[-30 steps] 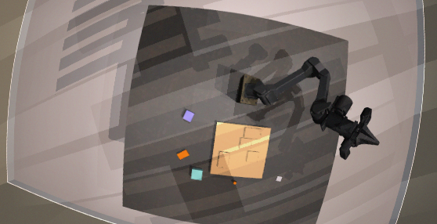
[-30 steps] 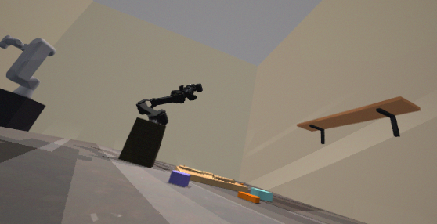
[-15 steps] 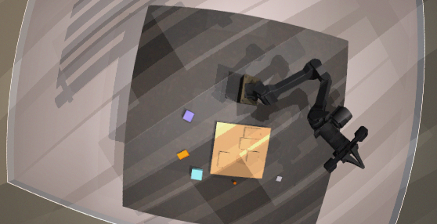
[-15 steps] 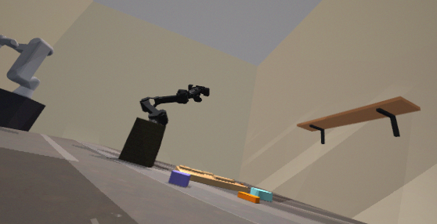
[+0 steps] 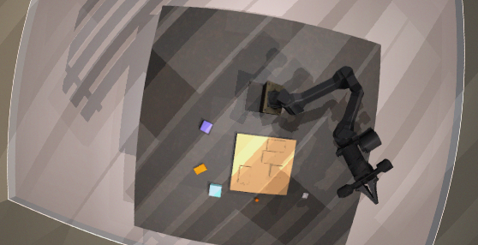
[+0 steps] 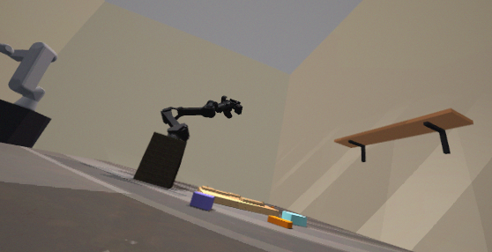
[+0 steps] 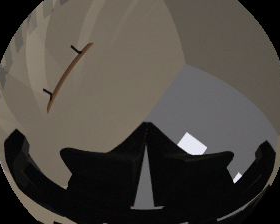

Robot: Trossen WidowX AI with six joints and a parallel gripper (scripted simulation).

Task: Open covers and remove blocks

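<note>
Only the top view shows the small white cube, near the dark grey desk's lower-right corner. The black parallel-jaw gripper is clenched, empty.

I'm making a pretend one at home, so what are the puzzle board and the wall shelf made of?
The puzzle board looks like pale wood with a smooth, dull finish, from its tan color, though painted plastic could look similar. The wall shelf looks like orange-brown wood, smooth and plain; its dark brackets could be painted metal.

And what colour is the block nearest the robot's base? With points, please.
Purple (image 5: 206,127) (image 6: 202,201), showing best in the exterior view.
</note>
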